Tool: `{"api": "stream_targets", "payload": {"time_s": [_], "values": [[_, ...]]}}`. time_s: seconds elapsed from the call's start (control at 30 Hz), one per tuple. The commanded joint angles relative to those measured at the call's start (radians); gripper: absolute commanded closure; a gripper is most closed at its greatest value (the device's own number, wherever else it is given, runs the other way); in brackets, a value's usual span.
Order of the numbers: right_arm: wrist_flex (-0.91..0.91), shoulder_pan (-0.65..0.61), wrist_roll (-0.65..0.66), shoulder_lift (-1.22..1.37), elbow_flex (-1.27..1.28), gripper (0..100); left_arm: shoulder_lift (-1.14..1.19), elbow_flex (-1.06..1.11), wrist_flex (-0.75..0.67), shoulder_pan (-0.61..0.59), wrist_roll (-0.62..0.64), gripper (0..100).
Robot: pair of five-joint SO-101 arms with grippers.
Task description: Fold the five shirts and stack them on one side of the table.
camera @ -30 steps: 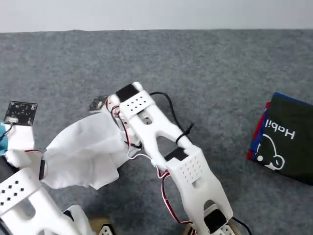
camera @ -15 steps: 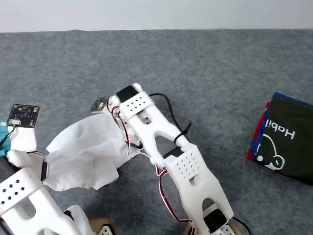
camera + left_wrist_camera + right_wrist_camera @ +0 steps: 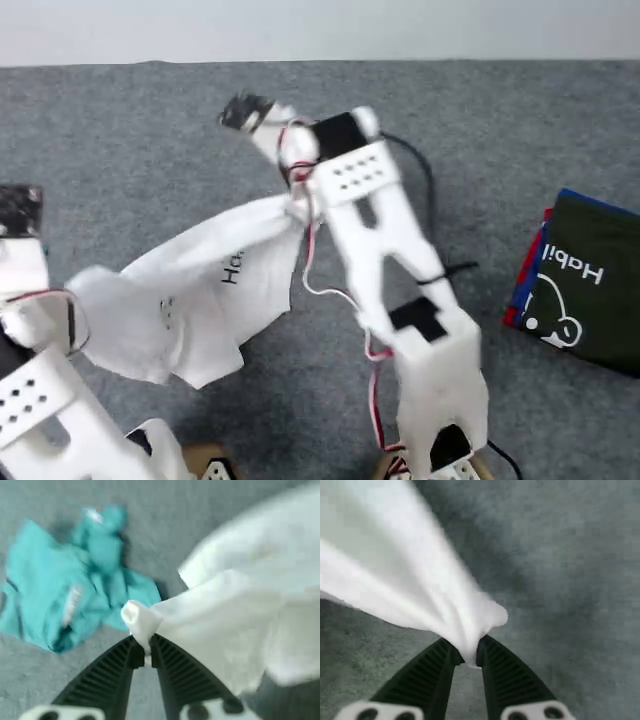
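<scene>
**While two claws pinch it, a white shirt (image 3: 200,300) hangs stretched above the grey worktop (image 3: 150,130)**

Because each claw grips a different bunched corner, the soft white cloth sags between them in loose folds, with a line of dark print showing near its middle. The left claw (image 3: 142,656) is clamped on a rolled knot of white fabric between its black ribbed fingers (image 3: 115,665). The right claw (image 3: 468,656) is likewise closed on a gathered, tapering point of the same shirt. The worktop has a coarse, felt-like nap.

In the left wrist view, a teal shirt (image 3: 55,600) lies crumpled flat on the worktop under the lifted white cloth. At the right side of the high view rests a folded stack (image 3: 590,290) with a dark green shirt (image 3: 600,260) on top, squared off and bearing white print. Thin blue and red edges (image 3: 525,280) peek out beneath it.

The frame edge cuts off the stack, so I cannot tell how many shirts it holds. The white left arm (image 3: 40,400) runs off the lower left corner, and the claw's own body hides its tips there.

Counted: two arms, two claws, one white shirt, one teal shirt, one stack.
</scene>
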Motion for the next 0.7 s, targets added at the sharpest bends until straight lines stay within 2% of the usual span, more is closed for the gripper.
{"api": "stream_targets", "payload": {"time_s": [0.0,0.13,0.27,0.37,0.53,0.67], "values": [[0.002,0.054,0.011,-0.239,-0.057,98.7,-0.009,-0.142,-0.054,0.11,0.114,100],[-0.064,0.11,0.014,-0.42,-0.057,98.7,-0.008,-0.294,-0.106,0.293,0.175,100],[-0.157,0.156,0.017,-0.59,-0.057,98.7,-0.008,-0.406,-0.232,0.443,0.238,100],[-0.191,0.188,0.018,-0.687,-0.057,98.7,-0.008,-0.473,-0.333,0.537,0.239,100],[-0.124,0.297,0.063,-0.78,-0.051,98.7,-0.006,-0.573,-0.466,0.601,0.236,100],[0.004,0.374,0.081,-0.791,-0.054,98.7,-0.005,-0.628,-0.48,0.603,0.184,100]]}}
